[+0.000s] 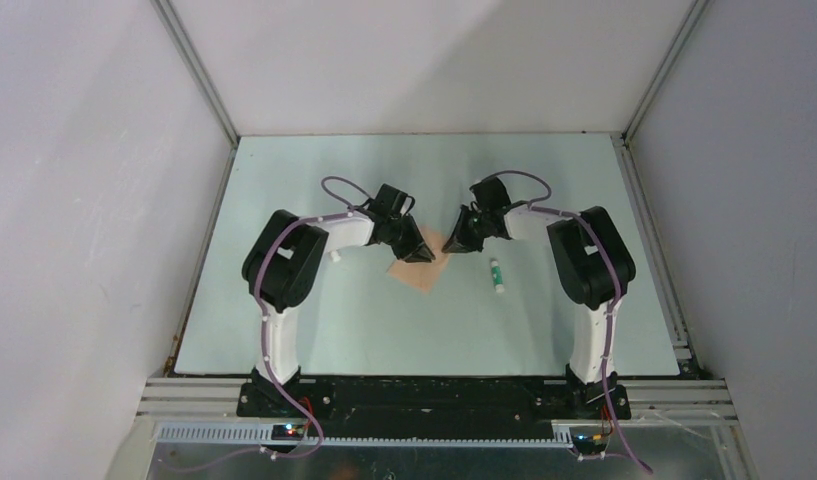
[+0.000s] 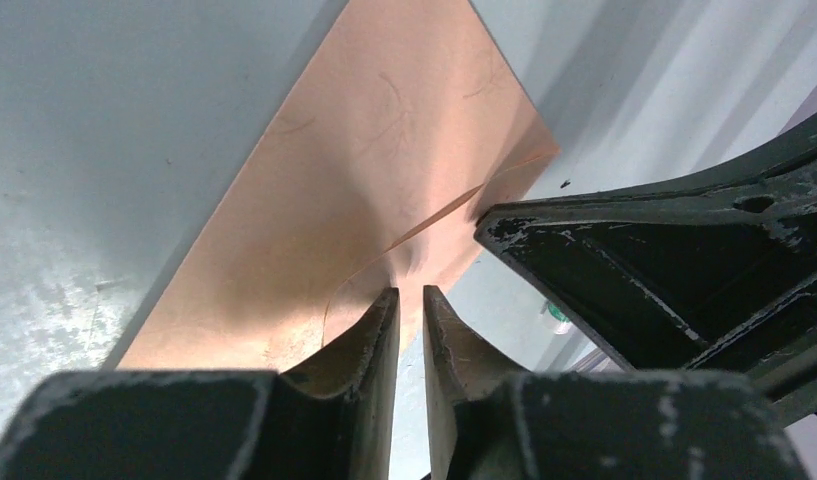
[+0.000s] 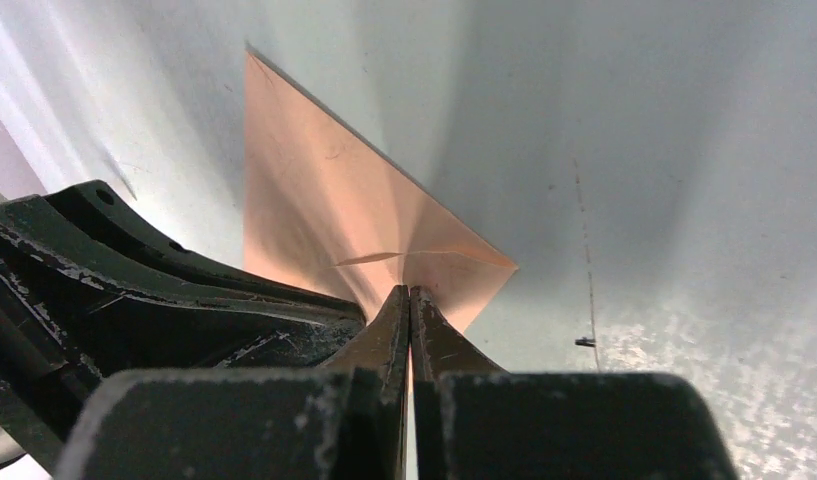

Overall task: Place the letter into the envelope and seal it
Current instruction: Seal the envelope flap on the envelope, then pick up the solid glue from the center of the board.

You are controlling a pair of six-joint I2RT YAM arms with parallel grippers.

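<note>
One tan paper piece, the envelope (image 1: 416, 270), lies flat mid-table. In the left wrist view the envelope (image 2: 364, 170) shows an overlapping upper layer with a curved edge. The letter does not show as a separate sheet. My left gripper (image 1: 422, 252) sits near the envelope's right edge. Its jaws (image 2: 411, 290) stand a narrow gap apart with the puckered paper edge at their tips. My right gripper (image 1: 454, 243) is at the same edge. In the right wrist view it (image 3: 410, 290) is shut on the envelope (image 3: 314, 190), and creases run out from the pinch.
A white glue stick with a green band (image 1: 497, 275) lies on the table (image 1: 314, 320) just right of the envelope, near the right arm. Grey enclosure walls stand close on the left, right and back. The two grippers' tips are very near each other.
</note>
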